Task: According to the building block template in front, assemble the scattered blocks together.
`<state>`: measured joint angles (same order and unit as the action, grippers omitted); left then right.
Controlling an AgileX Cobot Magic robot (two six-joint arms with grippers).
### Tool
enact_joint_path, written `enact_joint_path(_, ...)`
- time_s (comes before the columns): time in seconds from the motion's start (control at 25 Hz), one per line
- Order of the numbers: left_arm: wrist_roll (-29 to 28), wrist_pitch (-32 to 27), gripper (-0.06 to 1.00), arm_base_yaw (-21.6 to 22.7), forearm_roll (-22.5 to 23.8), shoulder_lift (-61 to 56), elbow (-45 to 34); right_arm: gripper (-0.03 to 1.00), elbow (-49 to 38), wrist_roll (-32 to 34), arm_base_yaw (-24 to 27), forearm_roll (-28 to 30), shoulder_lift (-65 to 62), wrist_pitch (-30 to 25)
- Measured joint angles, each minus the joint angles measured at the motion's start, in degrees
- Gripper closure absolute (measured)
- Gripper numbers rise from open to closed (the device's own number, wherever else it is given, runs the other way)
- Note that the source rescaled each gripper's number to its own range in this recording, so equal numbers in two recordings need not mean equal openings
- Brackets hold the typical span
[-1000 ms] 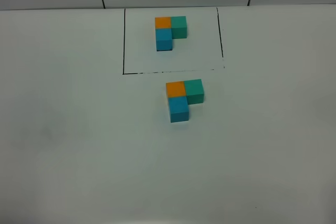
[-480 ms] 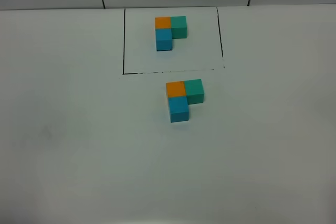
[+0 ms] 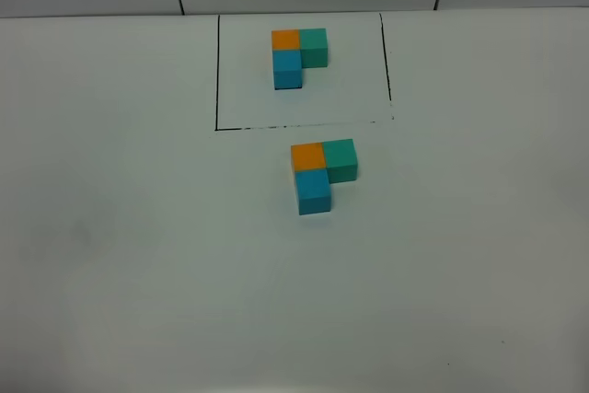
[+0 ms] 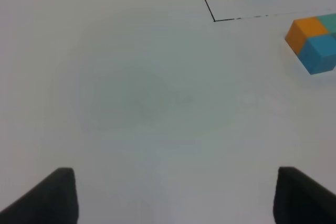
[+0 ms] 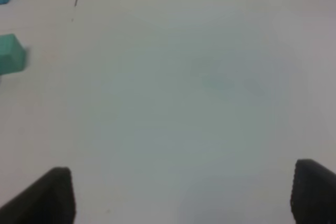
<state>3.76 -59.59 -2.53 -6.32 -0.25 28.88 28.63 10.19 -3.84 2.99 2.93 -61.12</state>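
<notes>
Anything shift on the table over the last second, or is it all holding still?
Nothing visibly changed. The scattered blocks sit joined in an L just below the black frame, orange and teal-green side by side with blue in front of the orange, matching the building block template inside the frame. The left gripper and right gripper are wide open over bare table, holding nothing.

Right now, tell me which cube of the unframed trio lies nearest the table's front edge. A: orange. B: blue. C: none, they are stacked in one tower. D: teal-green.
B: in the high view the blue cube sits directly in front of the orange cube, with the teal-green cube beside the orange one, all flat on the table.
</notes>
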Motion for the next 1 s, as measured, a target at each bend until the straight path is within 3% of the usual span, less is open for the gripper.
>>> enact_joint_path(0.24, 0.0, 0.0, 0.26, 0.0, 0.0, 0.0, 0.0, 0.27, 0.0, 0.0, 4.5, 0.0, 0.0, 0.0)
enact_joint_path(1.0, 0.0, 0.0, 0.26, 0.0, 0.0, 0.0, 0.0, 0.27, 0.0, 0.0, 4.7, 0.0, 0.0, 0.0)
